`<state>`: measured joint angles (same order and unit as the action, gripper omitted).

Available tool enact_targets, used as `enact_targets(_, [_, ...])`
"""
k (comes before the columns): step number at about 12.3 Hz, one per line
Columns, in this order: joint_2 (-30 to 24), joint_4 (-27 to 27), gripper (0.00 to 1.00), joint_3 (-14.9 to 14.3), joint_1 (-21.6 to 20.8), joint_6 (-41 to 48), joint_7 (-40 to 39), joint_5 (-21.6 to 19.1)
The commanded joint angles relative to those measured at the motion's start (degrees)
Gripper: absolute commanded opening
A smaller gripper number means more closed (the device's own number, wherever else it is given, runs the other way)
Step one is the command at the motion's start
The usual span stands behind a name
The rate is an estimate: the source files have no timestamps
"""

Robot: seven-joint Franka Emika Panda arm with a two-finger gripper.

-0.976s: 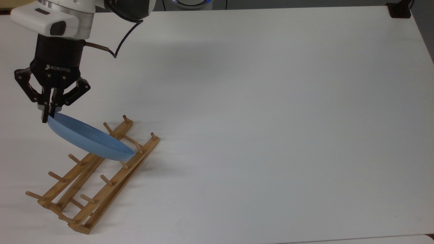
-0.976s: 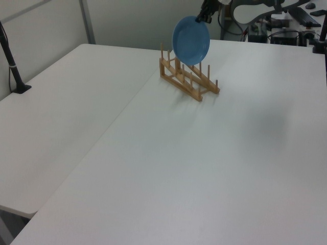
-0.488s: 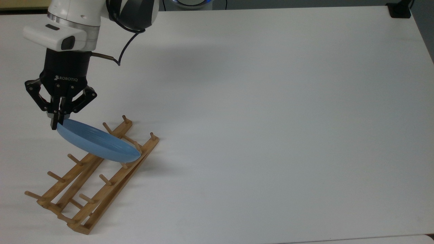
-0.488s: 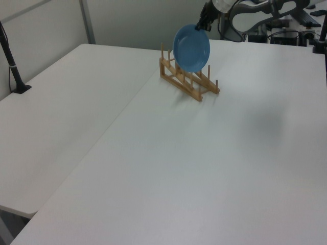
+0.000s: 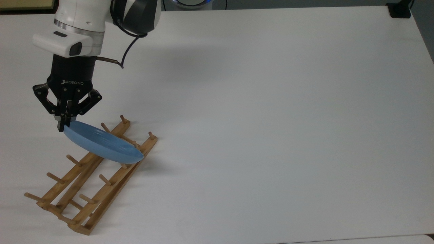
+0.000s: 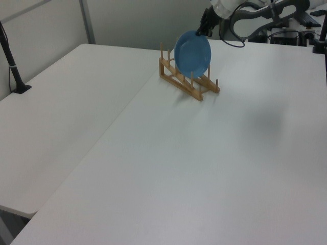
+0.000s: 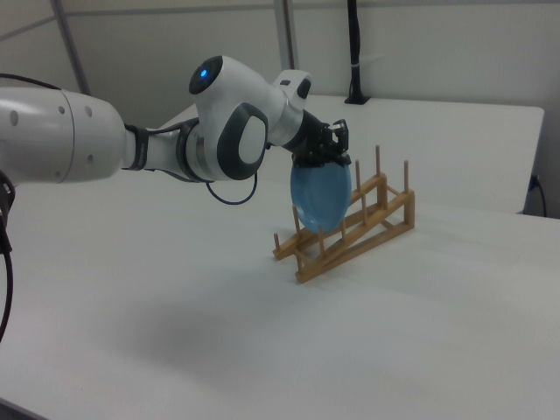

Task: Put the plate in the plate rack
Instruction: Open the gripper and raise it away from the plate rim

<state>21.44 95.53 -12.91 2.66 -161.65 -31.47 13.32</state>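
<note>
Half the plate rack [image 5: 90, 183] plate-hidden [image 5: 101, 144]

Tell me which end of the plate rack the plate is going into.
The plate is at the low end of the plate rack, by the last pegs at the top view's upper right; the raised end's slots are free.
</note>
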Motion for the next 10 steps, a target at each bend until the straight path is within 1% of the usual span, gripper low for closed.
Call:
enact_targets(1, [-1.7, 3.1, 0.72, -0.7, -0.7, -1.7, -0.7, 0.9])
enact_targets(2, [-1.8, 3.1, 0.79, -0.7, -0.6, -1.7, -0.3, 0.6])
enact_targets(3, [-1.8, 3.3, 0.98, -0.7, -0.7, -1.7, -0.1, 0.4])
enact_targets(4, [-1.8, 3.6, 1.0, -0.7, -0.7, -1.7, 1.1, 0.4])
enact_targets(7, [-2.0, 3.6, 1.0, -0.5, -1.1, -1.4, 4.6, 0.4])
enact_targets(8, [-2.1, 3.4, 1.0, -0.4, -1.4, -1.1, 8.1, 0.3])
enact_targets(10, [-3.2, 3.1, 1.0, 0.3, -2.6, 1.8, 19.9, 0.0])
